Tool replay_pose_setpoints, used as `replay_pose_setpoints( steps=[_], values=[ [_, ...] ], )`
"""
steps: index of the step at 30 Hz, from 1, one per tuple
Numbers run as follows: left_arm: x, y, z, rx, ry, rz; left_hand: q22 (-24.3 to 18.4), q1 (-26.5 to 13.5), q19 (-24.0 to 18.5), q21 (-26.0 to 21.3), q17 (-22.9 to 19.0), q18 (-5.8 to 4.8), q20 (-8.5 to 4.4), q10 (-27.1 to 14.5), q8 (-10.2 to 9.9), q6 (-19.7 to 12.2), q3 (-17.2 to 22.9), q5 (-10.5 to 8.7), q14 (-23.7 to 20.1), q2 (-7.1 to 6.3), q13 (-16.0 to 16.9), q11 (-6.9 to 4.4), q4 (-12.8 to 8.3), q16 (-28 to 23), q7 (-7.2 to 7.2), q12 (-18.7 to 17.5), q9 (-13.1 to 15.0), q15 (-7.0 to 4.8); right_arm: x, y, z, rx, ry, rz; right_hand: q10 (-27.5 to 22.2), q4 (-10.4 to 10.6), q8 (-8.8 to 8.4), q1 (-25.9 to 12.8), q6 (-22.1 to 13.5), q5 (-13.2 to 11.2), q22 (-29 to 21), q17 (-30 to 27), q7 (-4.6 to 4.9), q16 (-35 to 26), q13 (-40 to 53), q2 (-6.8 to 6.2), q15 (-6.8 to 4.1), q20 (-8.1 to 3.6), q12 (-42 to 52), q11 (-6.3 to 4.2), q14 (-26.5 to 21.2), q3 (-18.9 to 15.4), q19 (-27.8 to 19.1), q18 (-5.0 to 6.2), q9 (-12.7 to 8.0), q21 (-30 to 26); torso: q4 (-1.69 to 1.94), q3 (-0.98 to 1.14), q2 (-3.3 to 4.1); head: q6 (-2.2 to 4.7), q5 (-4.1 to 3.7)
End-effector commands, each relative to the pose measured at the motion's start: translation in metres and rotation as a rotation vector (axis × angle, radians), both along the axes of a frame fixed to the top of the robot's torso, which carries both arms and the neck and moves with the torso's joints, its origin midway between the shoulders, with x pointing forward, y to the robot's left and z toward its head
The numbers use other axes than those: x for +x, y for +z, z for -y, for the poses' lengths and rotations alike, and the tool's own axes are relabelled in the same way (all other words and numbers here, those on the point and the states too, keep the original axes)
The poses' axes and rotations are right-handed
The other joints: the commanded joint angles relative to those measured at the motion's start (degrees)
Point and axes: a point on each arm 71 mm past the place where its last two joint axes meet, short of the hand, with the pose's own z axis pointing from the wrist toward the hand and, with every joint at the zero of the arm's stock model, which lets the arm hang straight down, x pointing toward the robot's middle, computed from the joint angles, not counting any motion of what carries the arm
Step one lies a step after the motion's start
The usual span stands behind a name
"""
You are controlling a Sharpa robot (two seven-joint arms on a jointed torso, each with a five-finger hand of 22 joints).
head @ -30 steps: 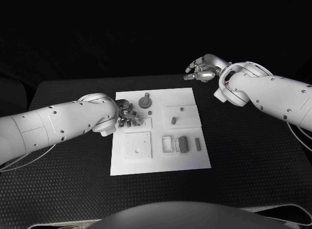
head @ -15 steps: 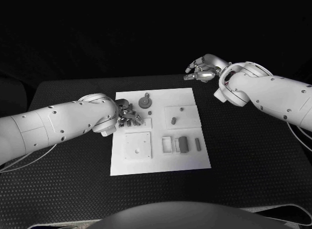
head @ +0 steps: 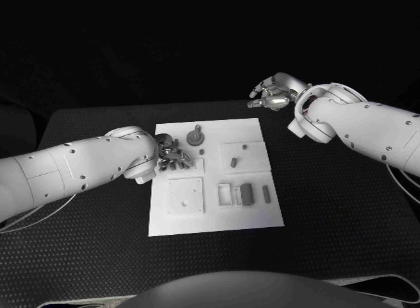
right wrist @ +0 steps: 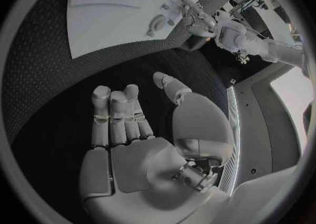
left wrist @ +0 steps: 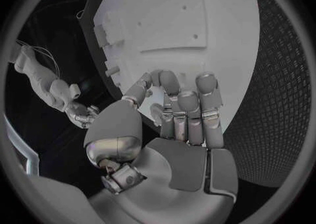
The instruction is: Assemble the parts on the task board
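The flat white rectangular task board (head: pixel 214 212) is laid lengthwise at the middle of the black textured table (head: pixel 348 212). On its nearest portion a square raised plate (head: pixel 186 196) with small holes is seen, and beside it two open white trays, a thick grey cylinder and a thin grey bar are laid. Farther along, a short grey peg (head: pixel 234 162) is stood in a recessed square panel. At the far left corner of the board a round grey disc-shaped part (head: pixel 195 136) is laid. The silver left hand (head: pixel 171 154) is held over the board's left edge, fingers curled inward; whether anything is pinched cannot be told. The silver right hand (head: pixel 274 90) is held beyond the board's far right corner, above the table, fingers loosely bent with nothing in them. The background is dark.
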Motion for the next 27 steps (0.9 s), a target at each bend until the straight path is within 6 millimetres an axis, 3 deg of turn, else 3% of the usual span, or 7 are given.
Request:
replay_pose_setpoints(
  steps=[1, 4, 18, 22, 24, 27],
  values=[
    [0.000, 0.000, -0.001, -0.009, 0.018, 0.003, 0.8, -0.9, 0.1, -0.3, 0.3, 2.43, -0.22, -0.2, -0.4, 0.3, -2.4, -2.23, -0.6, -0.34, 0.1, -0.27, 0.0, 0.4, -0.10, 0.4, 0.1, -1.20, 0.000, 0.000, -0.001, -0.001, 0.012, -0.002, -0.3, 0.4, 0.19, -0.5, -0.3, 0.2, 0.0, -0.1, 0.80, -0.1, -0.1, -0.04, -0.03, -0.25, 0.4, 0.09, -0.3, 0.0, 0.2, 3.03, -0.1, -0.4, 0.00, 0.00, -0.02, 0.01, -0.01],
    [0.001, 0.000, -0.002, -0.013, 0.023, 0.004, 0.8, -1.5, 0.1, -0.4, 0.4, 2.55, -0.20, -0.3, -0.4, 0.4, -4.0, -3.23, -0.7, -0.98, 0.2, -0.38, 0.1, 0.5, -0.13, 0.7, 0.1, -1.26, 0.000, 0.000, -0.001, -0.001, 0.012, -0.002, -0.3, 0.4, 0.19, -0.5, -0.4, 0.2, 0.0, -0.1, 0.80, -0.1, -0.1, -0.04, -0.02, -0.25, 0.4, 0.09, -0.3, 0.1, 0.2, 3.03, -0.1, -0.4, 0.02, -0.02, 0.00, 0.00, -0.04],
    [0.005, 0.014, -0.009, -0.084, 0.063, 0.007, 0.7, -4.1, 0.6, -0.5, 0.9, 2.98, -0.24, -0.1, -0.6, 0.3, -5.9, -3.33, -0.6, -2.49, 0.6, -0.60, 0.4, 1.3, -0.30, 1.6, 0.4, -1.51, 0.000, -0.002, 0.001, 0.002, 0.011, -0.006, -0.3, 0.5, 0.18, -0.5, -0.4, 0.2, 0.0, -0.1, 0.82, -0.1, -0.1, -0.09, -0.01, -0.25, 0.4, 0.11, -0.3, 0.0, 0.2, 3.03, -0.1, -0.4, -0.03, -0.02, -0.05, 0.34, -0.12],
    [0.004, 0.023, -0.009, -0.162, 0.005, -0.090, 0.6, -4.3, 0.6, -0.6, 1.0, 3.07, -0.20, -0.3, -0.7, 0.2, -5.7, -3.33, -0.8, -1.60, 0.6, -0.59, 0.4, 1.3, -0.29, 1.7, 0.4, -1.52, 0.001, -0.002, 0.003, 0.002, 0.004, -0.007, -0.3, 0.5, 0.19, -0.5, -0.4, 0.2, 0.0, -0.1, 0.82, -0.1, -0.1, -0.08, -0.01, -0.25, 0.4, 0.11, -0.3, 0.0, 0.2, 3.03, -0.1, -0.4, 0.10, -0.02, -0.15, 0.65, -0.01],
    [0.004, 0.032, -0.010, -0.188, -0.007, -0.116, 0.4, -4.7, 0.1, -1.0, 0.8, 2.98, 0.00, -1.0, -1.3, -0.7, -5.3, -3.30, -1.3, 0.72, 0.5, -0.29, 0.6, 0.8, 0.04, 1.4, 0.2, -1.25, 0.001, -0.003, 0.005, 0.002, -0.001, -0.008, -0.3, 0.5, 0.19, -0.5, -0.4, 0.2, 0.0, -0.1, 0.82, -0.1, -0.1, -0.08, -0.01, -0.25, 0.4, 0.11, -0.3, 0.0, 0.2, 3.03, -0.1, -0.4, 0.13, 0.00, -0.16, 0.69, -0.03],
    [0.010, 0.045, -0.014, -0.188, -0.014, -0.100, 0.2, -5.0, -1.2, -2.0, 0.6, 2.70, 0.32, -2.5, -2.0, -1.8, -5.1, -3.29, -2.5, 1.52, 0.2, 0.35, 0.3, 0.0, 0.67, 0.8, 0.0, -0.59, 0.002, -0.003, 0.008, 0.001, -0.009, -0.008, -0.3, 0.5, 0.19, -0.5, -0.4, 0.2, 0.0, -0.1, 0.82, -0.1, -0.1, -0.09, -0.01, -0.25, 0.4, 0.11, -0.3, 0.0, 0.2, 3.03, -0.1, -0.4, 0.18, -0.02, -0.14, 0.84, 0.03]
  ],
)
